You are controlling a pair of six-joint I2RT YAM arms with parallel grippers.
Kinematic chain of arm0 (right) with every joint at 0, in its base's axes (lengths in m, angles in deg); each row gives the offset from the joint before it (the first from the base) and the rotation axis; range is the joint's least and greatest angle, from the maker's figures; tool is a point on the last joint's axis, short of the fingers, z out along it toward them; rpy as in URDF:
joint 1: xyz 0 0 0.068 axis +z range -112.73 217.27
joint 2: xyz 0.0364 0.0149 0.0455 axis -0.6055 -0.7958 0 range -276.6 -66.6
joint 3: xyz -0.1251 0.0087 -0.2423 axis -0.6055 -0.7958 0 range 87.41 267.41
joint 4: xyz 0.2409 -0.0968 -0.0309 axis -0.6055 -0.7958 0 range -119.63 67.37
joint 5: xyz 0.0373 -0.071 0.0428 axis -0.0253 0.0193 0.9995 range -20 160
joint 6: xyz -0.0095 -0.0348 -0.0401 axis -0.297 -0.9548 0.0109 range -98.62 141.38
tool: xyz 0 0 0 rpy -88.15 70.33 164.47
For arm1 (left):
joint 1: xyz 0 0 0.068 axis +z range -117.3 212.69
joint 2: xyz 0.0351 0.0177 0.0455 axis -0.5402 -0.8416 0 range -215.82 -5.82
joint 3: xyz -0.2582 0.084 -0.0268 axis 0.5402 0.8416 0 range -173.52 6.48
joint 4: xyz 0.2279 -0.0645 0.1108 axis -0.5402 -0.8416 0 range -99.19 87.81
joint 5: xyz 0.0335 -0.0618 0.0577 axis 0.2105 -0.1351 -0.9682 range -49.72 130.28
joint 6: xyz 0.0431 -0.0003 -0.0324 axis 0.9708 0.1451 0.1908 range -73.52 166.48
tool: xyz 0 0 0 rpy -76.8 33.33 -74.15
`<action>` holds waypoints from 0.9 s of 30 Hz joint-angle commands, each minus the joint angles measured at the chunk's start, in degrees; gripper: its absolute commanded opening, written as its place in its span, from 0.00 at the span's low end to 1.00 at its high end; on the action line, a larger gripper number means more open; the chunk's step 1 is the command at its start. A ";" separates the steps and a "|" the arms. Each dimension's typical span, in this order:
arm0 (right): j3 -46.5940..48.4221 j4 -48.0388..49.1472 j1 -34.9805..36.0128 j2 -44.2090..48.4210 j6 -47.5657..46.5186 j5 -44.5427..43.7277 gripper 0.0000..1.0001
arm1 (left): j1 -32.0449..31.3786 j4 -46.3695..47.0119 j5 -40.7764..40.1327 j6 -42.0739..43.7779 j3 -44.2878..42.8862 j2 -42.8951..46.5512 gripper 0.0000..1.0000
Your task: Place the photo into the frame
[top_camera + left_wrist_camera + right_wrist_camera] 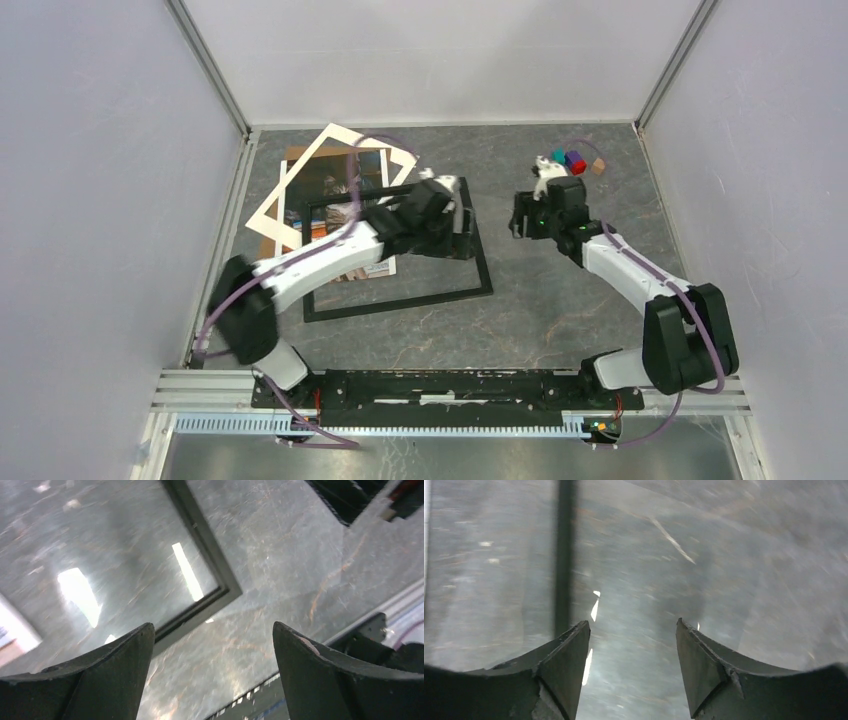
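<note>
The black frame [400,302] lies flat on the grey table, left of centre. The photo [335,178] lies at the frame's far left, partly under a white mat [300,165] and partly hidden by my left arm. My left gripper [462,228] hovers over the frame's right side, open and empty. In the left wrist view, a corner of the frame [200,540] lies ahead of the open left gripper [214,625]. My right gripper [517,215] hangs just right of the frame. In its wrist view the right gripper [631,622] is open and empty, with the frame's edge [564,555] ahead.
Small coloured blocks [572,160] sit at the back right. A brown board [292,155] shows under the mat at the back left. Grey walls close in the table on three sides, and the arms' base rail [450,385] runs along the near edge.
</note>
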 commanded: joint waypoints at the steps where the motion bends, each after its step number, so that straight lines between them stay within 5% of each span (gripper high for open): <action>1: -3.68 -9.41 -9.81 0.59 -1.25 1.18 0.72 | -5.12 -3.30 -7.69 -2.79 -15.47 -17.57 0.91; 9: -13.62 -8.56 -13.62 6.51 -1.40 -3.02 0.84 | -10.14 -14.43 -27.16 -5.75 -33.07 -36.59 0.80; 24: -16.91 -6.58 -14.89 5.20 3.73 -5.07 0.84 | -9.51 -24.67 -21.65 -7.53 -45.63 -49.58 0.54; 27: -16.76 -7.22 -14.96 3.38 4.31 -4.72 0.84 | -8.79 -24.98 -20.20 -7.05 -45.29 -49.93 0.39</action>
